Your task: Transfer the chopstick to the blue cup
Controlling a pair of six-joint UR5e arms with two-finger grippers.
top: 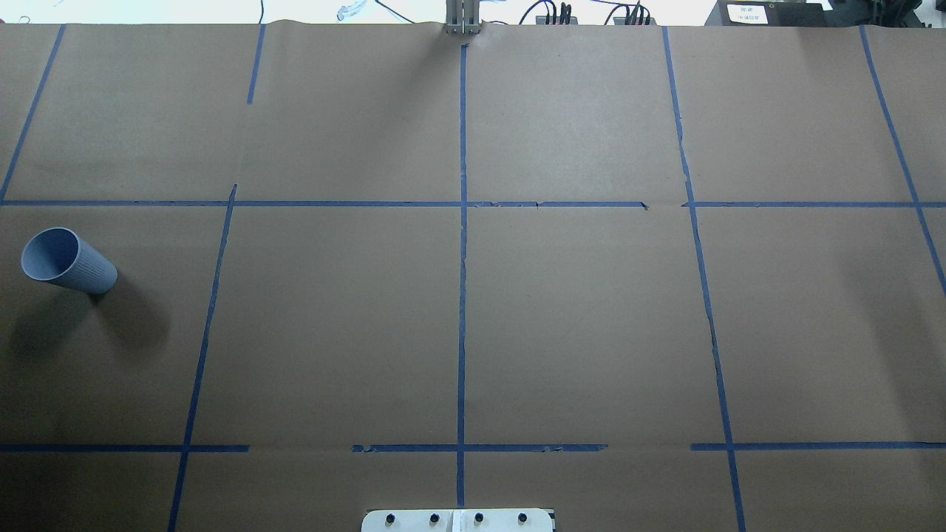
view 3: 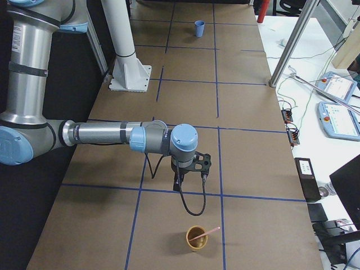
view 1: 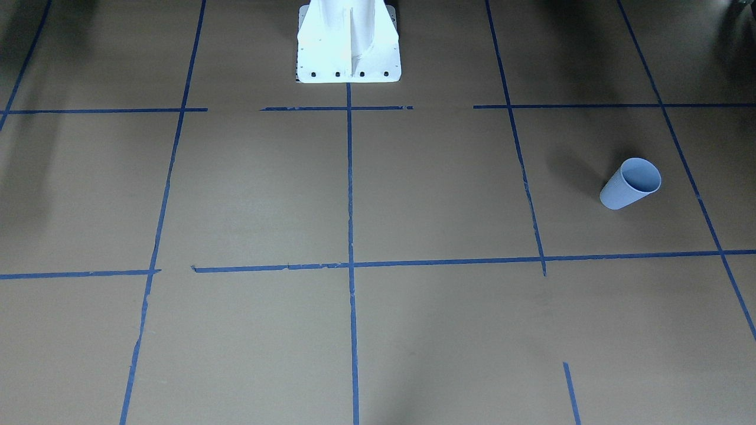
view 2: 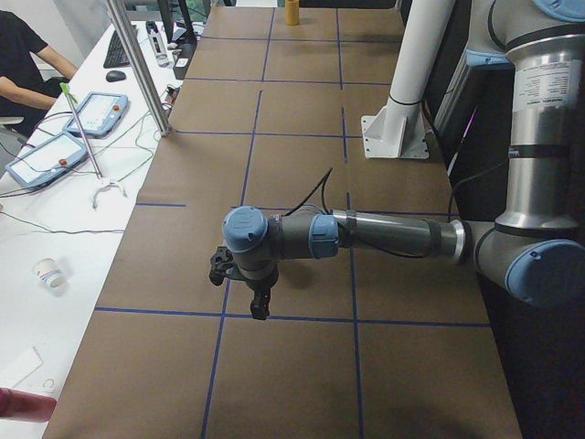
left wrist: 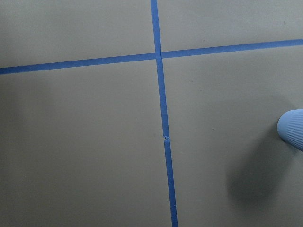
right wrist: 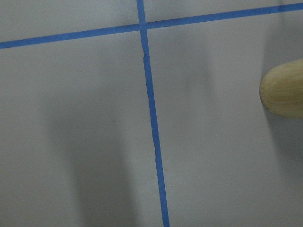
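The blue cup (view 1: 630,183) stands upright on the brown table at the robot's far left; it also shows in the overhead view (top: 68,261), far off in the exterior right view (view 3: 199,28), and as an edge in the left wrist view (left wrist: 291,132). One pinkish chopstick (view 3: 209,232) leans in a tan cup (view 3: 197,237) at the robot's far right; the tan cup's edge shows in the right wrist view (right wrist: 284,94). My left gripper (view 2: 259,297) and right gripper (view 3: 179,183) hang above the table, each apart from its cup. They show only in side views, so I cannot tell whether they are open or shut.
The white robot pedestal (view 1: 348,47) stands at the table's robot side. Blue tape lines cross the brown paper. A side desk with teach pendants (view 2: 96,110) and a metal post (view 2: 137,64) runs along the operators' edge, where a person sits (view 2: 23,64).
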